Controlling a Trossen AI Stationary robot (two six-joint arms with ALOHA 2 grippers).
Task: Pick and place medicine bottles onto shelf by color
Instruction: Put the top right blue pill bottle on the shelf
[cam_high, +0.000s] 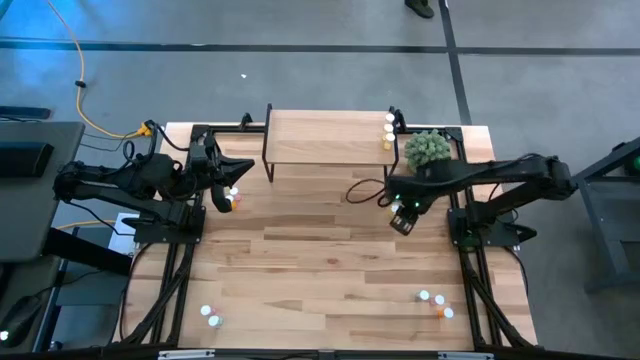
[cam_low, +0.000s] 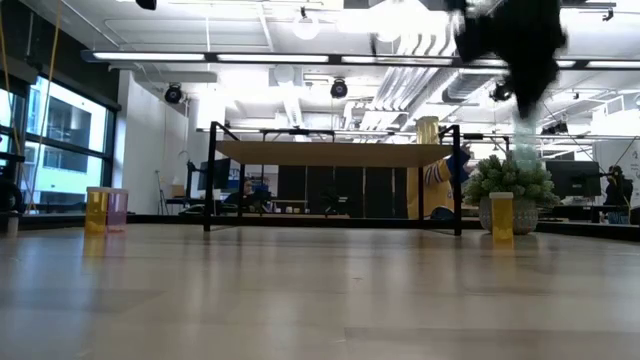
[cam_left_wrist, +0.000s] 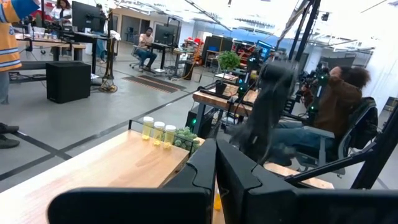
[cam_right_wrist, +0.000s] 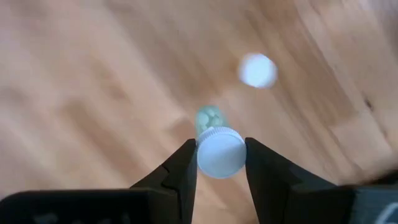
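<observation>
The right gripper (cam_right_wrist: 219, 163) has its two dark fingers (cam_right_wrist: 180, 167) pressed against the white cap of a pale green medicine bottle (cam_right_wrist: 216, 149), one on each side, with the bottle's body pointing away from the fingertips toward the wooden tabletop (cam_right_wrist: 93, 81) below. The hold is on the cap alone, and that is the weak spot: a round, smooth cap could rotate or slide out between the pads if the arm swings quickly, and the bottle would drop and roll. Beyond the fingertips, a second white-capped bottle (cam_right_wrist: 257, 70) stands on the table. In the high view this gripper hangs in front of the shelf (cam_high: 325, 140), beside the green plant (cam_high: 427, 148); three yellowish bottles (cam_high: 389, 132) already stand on the shelf's near end, so a careless approach could knock them over. The left gripper (cam_left_wrist: 216, 163) waits with fingers closed together, seemingly empty.
</observation>
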